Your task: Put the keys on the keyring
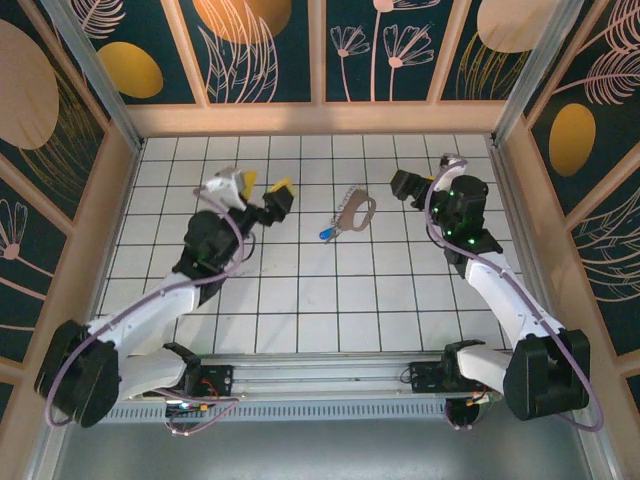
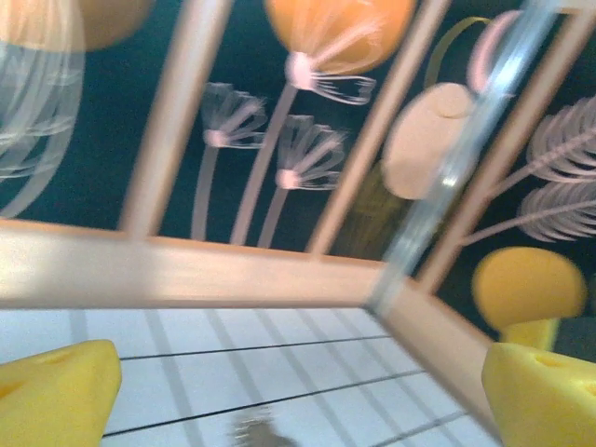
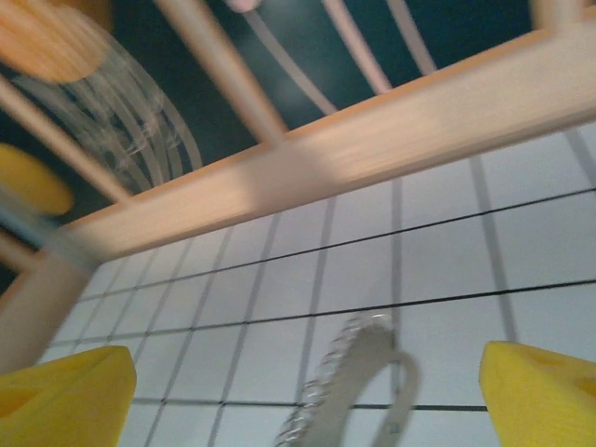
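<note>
Keys (image 1: 327,236): blue head lies at keyring (image 1: 352,212) end. My left pincer (image 2: 298,396) and right pincer (image 3: 298,396) gape wide, empty. I'd pin strap, then grip key head squarely.

The keyring (image 1: 355,212) lies on the desk (image 1: 300,300), right of centre and nearer the back wall (image 1: 320,118) than the arm bases. The key (image 1: 327,235) lies at its near-left end; whether the two touch cannot be told. The left arm (image 1: 150,315) reaches in from the near-left corner, and the left jaws stand left of the keyring, apart from it. The right arm (image 1: 500,290) runs up the right side, and the right jaws stand just right of the keyring. From the right wrist, the keyring (image 3: 349,391) lies ahead, low between the jaws, before the wall.
</note>
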### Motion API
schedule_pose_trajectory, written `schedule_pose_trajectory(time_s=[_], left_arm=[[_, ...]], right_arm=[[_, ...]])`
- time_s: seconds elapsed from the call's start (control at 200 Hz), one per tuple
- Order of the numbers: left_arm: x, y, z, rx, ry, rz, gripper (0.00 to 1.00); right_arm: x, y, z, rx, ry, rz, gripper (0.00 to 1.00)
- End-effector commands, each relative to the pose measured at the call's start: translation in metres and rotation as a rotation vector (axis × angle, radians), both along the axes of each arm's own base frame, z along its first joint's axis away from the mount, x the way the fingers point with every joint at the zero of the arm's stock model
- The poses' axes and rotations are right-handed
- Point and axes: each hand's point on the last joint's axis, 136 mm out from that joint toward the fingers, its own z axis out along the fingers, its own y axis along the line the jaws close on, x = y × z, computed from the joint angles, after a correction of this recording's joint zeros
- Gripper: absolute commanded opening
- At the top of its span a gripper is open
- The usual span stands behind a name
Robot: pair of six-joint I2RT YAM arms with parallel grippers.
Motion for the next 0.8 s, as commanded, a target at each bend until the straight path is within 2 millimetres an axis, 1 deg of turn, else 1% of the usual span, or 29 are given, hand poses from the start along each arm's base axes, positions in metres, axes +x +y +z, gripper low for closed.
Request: schedule_pose_trajectory(time_s=[0.0, 0.055, 0.065, 0.14, 0.175, 0.255, 0.28, 0.36, 0.42, 0.491, 0.586, 0.636, 0.796], left_arm=[[-0.007, 0.066, 0.004, 0.084, -0.120, 0.341, 0.99], [-0.011, 0.086, -0.008, 0.111, -0.094, 0.415, 0.99], [-0.012, 0.089, -0.010, 0.117, -0.093, 0.426, 0.99], [-0.019, 0.112, -0.025, 0.140, -0.083, 0.490, 0.99], [-0.021, 0.123, -0.035, 0.150, -0.069, 0.517, 0.99], [-0.027, 0.143, -0.050, 0.206, -0.066, 0.574, 0.99], [-0.028, 0.150, -0.054, 0.228, -0.061, 0.598, 0.99], [-0.029, 0.166, -0.067, 0.306, -0.048, 0.660, 0.99], [-0.029, 0.175, -0.076, 0.339, -0.043, 0.682, 0.99], [-0.025, 0.185, -0.091, 0.352, -0.017, 0.696, 0.99], [-0.021, 0.193, -0.110, 0.378, 0.002, 0.710, 0.99], [-0.020, 0.198, -0.119, 0.382, 0.012, 0.730, 0.99], [-0.012, 0.201, -0.133, 0.411, -0.002, 0.730, 0.99]], right_arm=[[0.008, -0.042, -0.014, -0.006, 0.018, -0.177, 0.95], [0.008, -0.056, -0.018, 0.025, -0.003, -0.225, 0.97], [0.008, -0.057, -0.016, 0.036, -0.018, -0.231, 0.98], [0.005, -0.073, -0.025, 0.116, -0.041, -0.286, 0.99], [0.003, -0.079, -0.029, 0.135, -0.048, -0.301, 0.99], [0.000, -0.092, -0.041, 0.110, -0.036, -0.359, 0.99], [-0.001, -0.099, -0.044, 0.102, -0.033, -0.396, 0.99], [-0.005, -0.107, -0.049, 0.078, -0.043, -0.433, 0.99], [-0.008, -0.111, -0.051, 0.047, -0.061, -0.444, 0.99], [-0.011, -0.114, -0.052, -0.015, -0.090, -0.451, 0.99], [-0.014, -0.119, -0.056, -0.074, -0.099, -0.469, 0.99], [-0.014, -0.118, -0.058, -0.094, -0.093, -0.462, 0.99], [-0.016, -0.118, -0.067, -0.171, -0.096, -0.446, 0.99]])
